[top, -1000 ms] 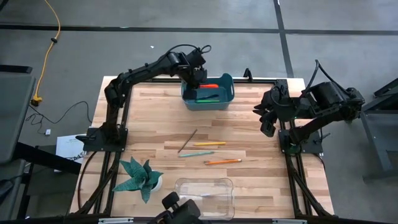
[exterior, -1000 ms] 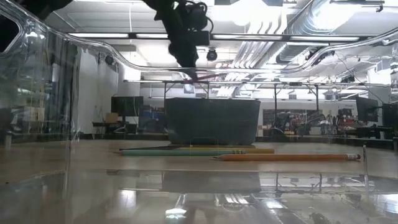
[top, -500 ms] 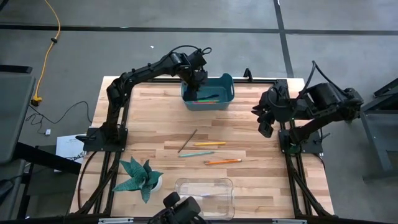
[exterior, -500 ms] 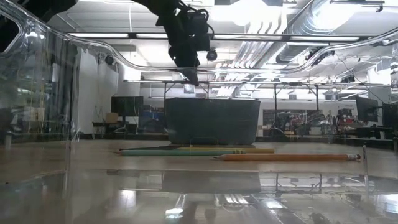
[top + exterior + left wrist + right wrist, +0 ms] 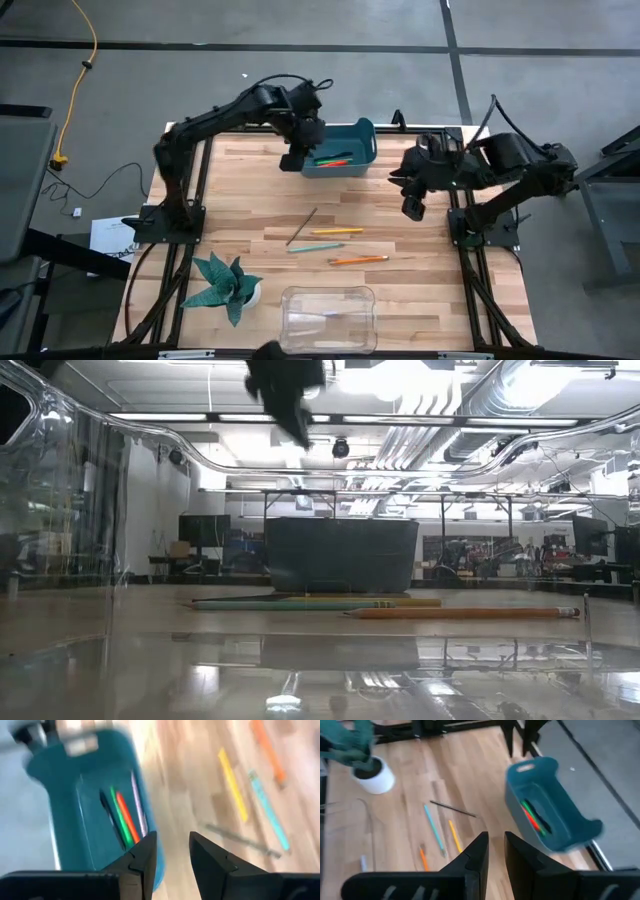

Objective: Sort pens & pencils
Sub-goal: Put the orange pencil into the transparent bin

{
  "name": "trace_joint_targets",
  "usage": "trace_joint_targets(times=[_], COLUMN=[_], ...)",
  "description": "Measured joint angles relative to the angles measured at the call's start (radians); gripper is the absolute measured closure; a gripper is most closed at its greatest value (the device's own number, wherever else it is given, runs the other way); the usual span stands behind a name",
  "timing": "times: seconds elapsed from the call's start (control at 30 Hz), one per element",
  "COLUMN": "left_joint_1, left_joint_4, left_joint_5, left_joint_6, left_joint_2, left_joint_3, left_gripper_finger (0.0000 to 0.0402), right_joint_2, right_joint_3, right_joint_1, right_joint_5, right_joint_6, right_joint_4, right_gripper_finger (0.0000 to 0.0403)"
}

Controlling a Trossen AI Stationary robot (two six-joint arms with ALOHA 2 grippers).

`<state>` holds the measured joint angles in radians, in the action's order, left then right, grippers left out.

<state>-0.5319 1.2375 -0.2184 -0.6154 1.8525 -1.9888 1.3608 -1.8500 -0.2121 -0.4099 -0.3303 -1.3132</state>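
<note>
The green pen (image 5: pixel 120 820) and the red pen (image 5: pixel 127 817) lie side by side on the floor of the teal bin (image 5: pixel 338 150), beside a dark stick and a pale one. My left gripper (image 5: pixel 295 158) hovers open, above the bin's left edge, and appears high in the low view (image 5: pixel 290 400). Several pencils lie flat on the wood mid-table: a dark one (image 5: pixel 301 227), yellow (image 5: pixel 337 231), teal (image 5: pixel 315 247) and orange (image 5: pixel 358 260). My right gripper (image 5: pixel 412 205) hangs open at the table's right side, holding nothing.
A clear plastic tub (image 5: pixel 328 318) sits at the near edge. A potted plant (image 5: pixel 225 285) stands near the near-left corner. Bare wood lies between the bin and the pencils. The arms' black frames run along both sides of the table.
My left gripper held the red pen over the teal bin, then let it go; the pen now lies inside beside the green one. The gripper then rose above the bin's left edge. My right gripper shifted a little toward the table's middle.
</note>
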Motion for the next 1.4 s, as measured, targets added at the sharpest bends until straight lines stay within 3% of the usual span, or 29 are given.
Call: trace_joint_targets(times=[0.17, 0.33, 0.67, 0.87, 1.03, 1.27, 1.4], left_joint_1=[0.075, 0.146, 0.251, 0.259, 0.259, 0.272, 0.338], left_joint_4=[-0.047, -0.052, -0.006, -0.006, -0.074, -0.353, -0.455], left_joint_5=[0.0, 0.055, 0.212, 0.265, 0.294, 0.208, 0.209], left_joint_6=[0.075, 0.154, 0.255, 0.311, 0.375, 0.538, 0.614], left_joint_2=[-0.133, -0.244, -0.404, -0.52, -0.676, -0.932, -1.004], left_joint_3=[0.0, 0.0, 0.0, 0.042, 0.249, 0.699, 0.877], left_gripper_finger=[0.0298, 0.0298, 0.0298, 0.0298, 0.0298, 0.0298, 0.0298], right_joint_2=[0.039, 0.09, 0.214, 0.269, 0.276, 0.268, 0.219], right_joint_3=[0.0, 0.0, 0.0, 0.0, 0.0, 0.002, 0.171], right_joint_1=[0.099, 0.159, 0.173, 0.173, 0.173, 0.157, 0.139], right_joint_5=[0.181, 0.293, 0.451, 0.511, 0.535, 0.537, 0.547], right_joint_6=[0.088, 0.15, 0.24, 0.271, 0.282, 0.269, 0.226], right_joint_4=[0.046, 0.039, 0.08, 0.107, 0.119, 0.121, 0.244], right_gripper_finger=[0.0352, 0.0352, 0.0352, 0.0352, 0.0352, 0.0352, 0.0352])
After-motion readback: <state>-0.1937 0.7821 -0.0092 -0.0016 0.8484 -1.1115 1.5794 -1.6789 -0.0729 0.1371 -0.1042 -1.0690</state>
